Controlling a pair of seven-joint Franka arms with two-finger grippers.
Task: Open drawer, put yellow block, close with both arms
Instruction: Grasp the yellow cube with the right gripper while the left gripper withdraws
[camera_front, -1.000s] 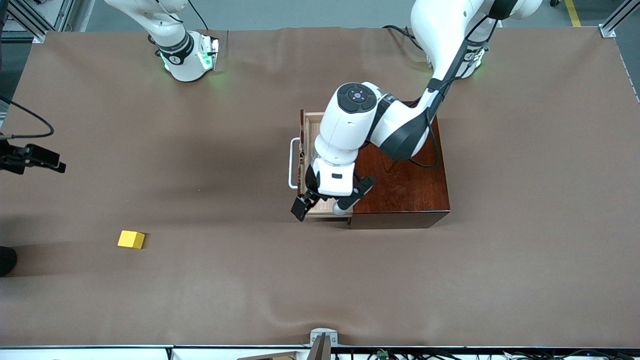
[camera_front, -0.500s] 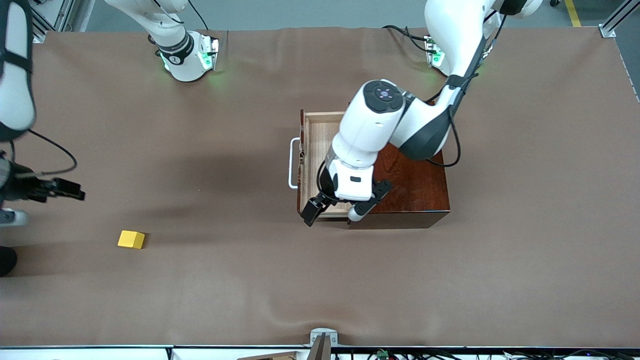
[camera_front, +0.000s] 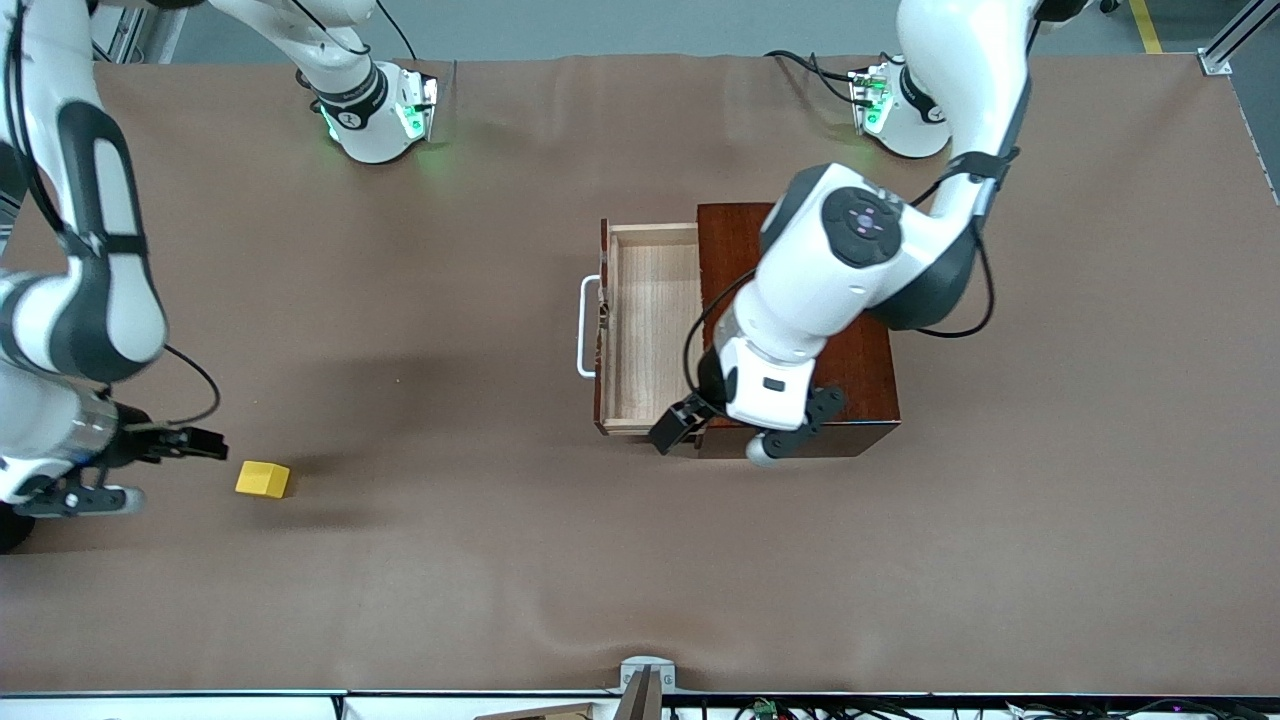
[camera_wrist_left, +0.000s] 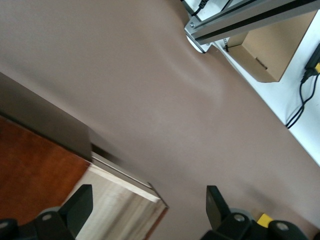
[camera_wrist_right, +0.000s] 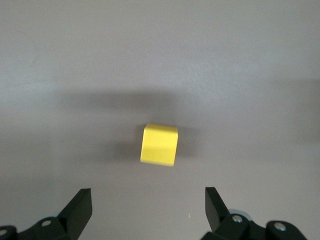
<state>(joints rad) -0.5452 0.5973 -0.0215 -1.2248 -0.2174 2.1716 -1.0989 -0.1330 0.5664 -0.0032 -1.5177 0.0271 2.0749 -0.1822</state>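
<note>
The drawer (camera_front: 650, 330) stands pulled out of the dark red-brown box (camera_front: 870, 390), its pale tray empty and its white handle (camera_front: 585, 325) toward the right arm's end. My left gripper (camera_front: 685, 420) is open and empty in the air over the drawer's corner nearest the front camera; the left wrist view shows that corner (camera_wrist_left: 125, 210) between its fingers, my left gripper (camera_wrist_left: 148, 207) above it. The yellow block (camera_front: 263, 479) lies on the table at the right arm's end. My right gripper (camera_front: 212, 443) is open and empty high above it; in the right wrist view the block (camera_wrist_right: 160, 144) lies well below my right gripper (camera_wrist_right: 147, 210).
Brown cloth covers the table (camera_front: 450, 560). A metal bracket (camera_front: 645, 675) sits at the table edge nearest the front camera. A cardboard box (camera_wrist_left: 270, 50) and cables lie off the table.
My left arm has swung from over the drawer toward its own end, uncovering the tray. My right arm has come into view and its gripper has come down toward the yellow block.
</note>
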